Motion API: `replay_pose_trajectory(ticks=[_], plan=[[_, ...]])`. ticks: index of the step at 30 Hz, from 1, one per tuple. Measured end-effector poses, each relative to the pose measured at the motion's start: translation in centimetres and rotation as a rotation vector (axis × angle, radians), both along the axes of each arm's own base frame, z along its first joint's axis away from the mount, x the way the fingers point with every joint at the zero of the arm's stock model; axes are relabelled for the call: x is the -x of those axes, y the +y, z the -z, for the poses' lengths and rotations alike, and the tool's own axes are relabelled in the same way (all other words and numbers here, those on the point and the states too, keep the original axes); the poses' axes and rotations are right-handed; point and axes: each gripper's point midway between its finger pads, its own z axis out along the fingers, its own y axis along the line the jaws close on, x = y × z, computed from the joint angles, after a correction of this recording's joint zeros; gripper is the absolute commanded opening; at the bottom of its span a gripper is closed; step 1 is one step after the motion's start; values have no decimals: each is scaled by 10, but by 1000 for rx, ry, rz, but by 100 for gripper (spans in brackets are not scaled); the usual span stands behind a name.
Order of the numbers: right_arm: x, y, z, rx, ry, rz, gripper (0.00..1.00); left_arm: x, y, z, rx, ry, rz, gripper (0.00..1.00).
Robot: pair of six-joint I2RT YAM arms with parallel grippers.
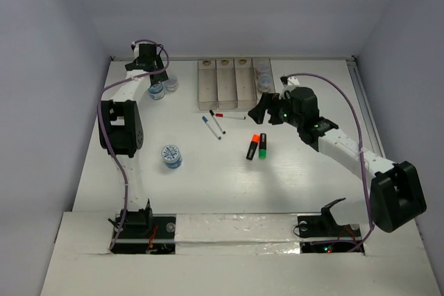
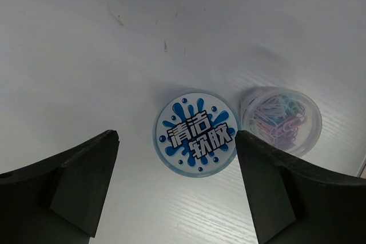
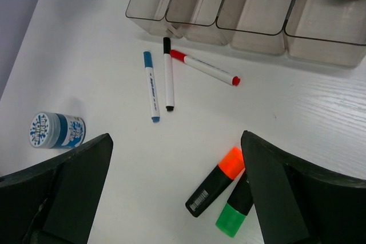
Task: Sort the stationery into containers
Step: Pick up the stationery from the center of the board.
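Observation:
The clear beige four-compartment tray (image 1: 227, 91) stands at the back middle; it also shows in the right wrist view (image 3: 251, 39). Its rightmost compartment holds a tub (image 1: 264, 82). In front of it lie the red (image 3: 203, 67), black (image 3: 168, 74) and blue (image 3: 150, 86) capped pens. The orange (image 3: 216, 182) and green (image 3: 235, 212) highlighters lie side by side, with my right gripper (image 3: 176, 141) open and empty above them. My left gripper (image 2: 174, 141) is open above a blue-lidded tub (image 2: 196, 135) at the far left. A clear tub of paper clips (image 2: 280, 119) touches that tub on its right.
Another blue-lidded tub (image 1: 171, 156) stands alone at left centre of the white table. Grey walls close in the table on the left, back and right. The arm bases sit along the near edge.

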Motion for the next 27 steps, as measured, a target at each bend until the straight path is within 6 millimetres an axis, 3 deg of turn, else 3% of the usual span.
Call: replay_pose_trajectory(ticks=[12,15,19,27], plan=[[2,17,19,31,40,-45,100,-6,-15,22,49,41,89,77],[2,17,20,32,42,-46,100,-6,-16,31,54,56,90,62],[1,18,22,34,45,-45,100,-9,-15,31,48,50,93,27],[1,17,21,34,41,-40,100,-5,-3,21,23,40,55,17]])
